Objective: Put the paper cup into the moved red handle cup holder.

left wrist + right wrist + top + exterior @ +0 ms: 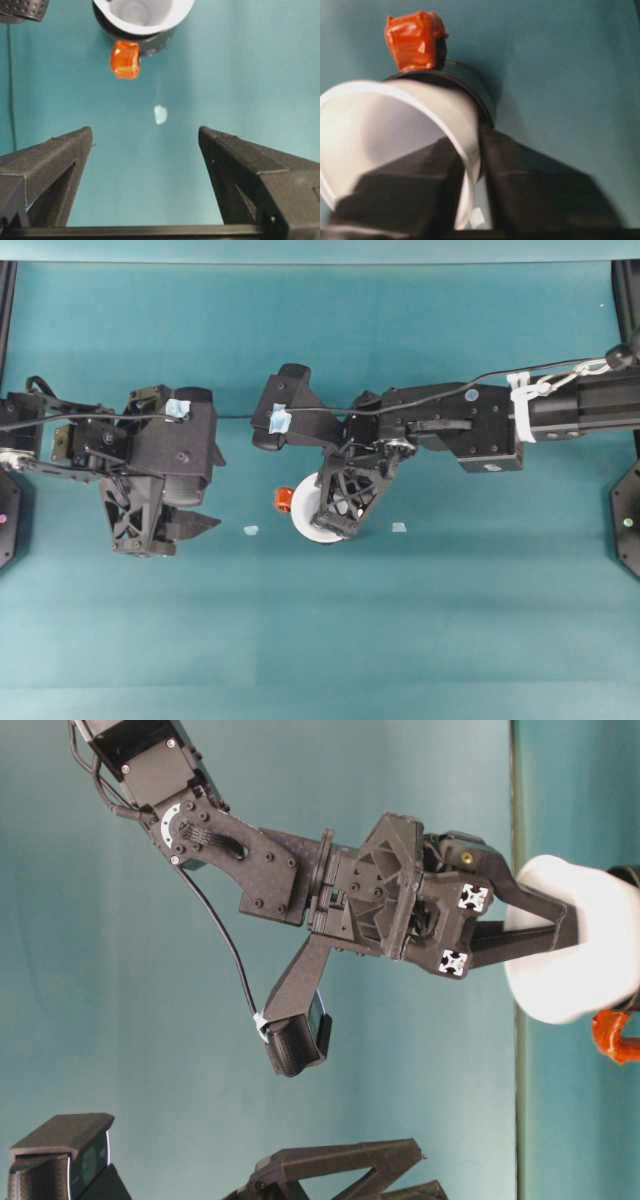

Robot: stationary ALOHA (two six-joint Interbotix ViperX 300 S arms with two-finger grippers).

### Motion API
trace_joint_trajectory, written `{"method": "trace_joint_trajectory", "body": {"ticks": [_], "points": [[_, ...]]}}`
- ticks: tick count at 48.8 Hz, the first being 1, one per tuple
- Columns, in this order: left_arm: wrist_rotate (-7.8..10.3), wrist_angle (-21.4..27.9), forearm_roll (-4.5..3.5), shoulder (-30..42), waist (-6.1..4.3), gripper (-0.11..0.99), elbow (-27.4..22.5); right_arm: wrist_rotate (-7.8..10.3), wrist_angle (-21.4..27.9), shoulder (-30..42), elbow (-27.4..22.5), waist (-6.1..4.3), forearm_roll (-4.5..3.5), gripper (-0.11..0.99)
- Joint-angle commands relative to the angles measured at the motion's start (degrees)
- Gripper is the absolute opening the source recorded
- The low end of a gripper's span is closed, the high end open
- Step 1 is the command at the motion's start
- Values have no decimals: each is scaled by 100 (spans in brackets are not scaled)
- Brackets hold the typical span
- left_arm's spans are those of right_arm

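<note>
Overhead, you are seeing a teal table (450, 620) with two black arms. Your right gripper (333, 523) is reaching past the middle and pinching the rim of the paper cup (316, 534), whose white edge is peeking out under the fingers; the red handle cup holder (284, 500) is showing its orange-red handle just beside the cup, on the side toward your left arm. Your left gripper (165, 538) is hanging well apart from the cup with its fingers spread and nothing between them. Two small pale scraps (251, 530) are lying on the cloth, one on either side of the cup. At table level, your right gripper (562, 928) is gripping the paper cup (590, 945) by its wall, one finger inside and one outside, while the cup is sitting down in the red handle cup holder (614, 1036), the handle poking out near the cup's lower part. From your left wrist, the two fingers (47, 165) are standing wide apart, and beyond them the paper cup (145, 15) is resting inside the red handle cup holder (125, 60), with a pale scrap (160, 114) lying between. From your right wrist, the fingers (535, 185) are clamping the tilted paper cup (385, 130) at its rim, and the red handle cup holder (467, 80) is ringing the cup's lower part, handle on the far side.
</note>
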Motion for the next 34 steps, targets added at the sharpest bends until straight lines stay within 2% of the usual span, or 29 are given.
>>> {"method": "trace_joint_trajectory", "body": {"ticks": [1, 5, 8, 13, 17, 34], "points": [[-9, -35, 9, -44, -9, 94, -53, -44, -9, -35, -88, 35, 18, 7], [-9, -35, 9, -44, -9, 94, -53, -35, -9, -44, -105, 53, 18, 24], [-9, -26, 9, -44, -9, 94, -53, -44, -18, -53, -132, 79, 18, 41], [-9, -35, 9, -44, -9, 94, -53, -70, -35, -70, -149, 141, -26, 73], [-9, -35, 9, -44, -9, 94, -53, -105, -53, -88, -176, 176, -26, 92], [-9, -26, 9, -44, -9, 94, -53, -53, 44, -114, -255, 237, -18, 90]]}}
